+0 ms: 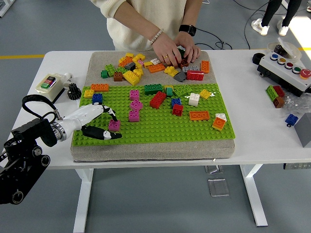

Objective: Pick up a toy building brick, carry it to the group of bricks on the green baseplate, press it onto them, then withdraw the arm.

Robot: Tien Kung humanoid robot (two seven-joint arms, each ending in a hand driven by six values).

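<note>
A small magenta brick (pixel 114 125) sits on the green baseplate (pixel 155 131) near its front left corner. My left hand (pixel 111 124) lies low over the plate's left edge, open, with the brick between the spread fingers (pixel 110 112) and the thumb (pixel 104 134) but not clamped. A group of magenta bricks (pixel 134 105) stands just right of and beyond it. A person's hands (pixel 167 51) are both in the loose brick pile (pixel 141 65) on the mat behind the plate. A red brick (pixel 158 99) lies mid-plate. My right arm is out of sight.
Other bricks are dotted over the plate's right half, such as an orange one (pixel 199 115) and a white one (pixel 194 99). A button box (pixel 286 68) and stray bricks (pixel 276 94) sit at the right. A small switch unit (pixel 48 82) and a black gear (pixel 74 91) lie at the left.
</note>
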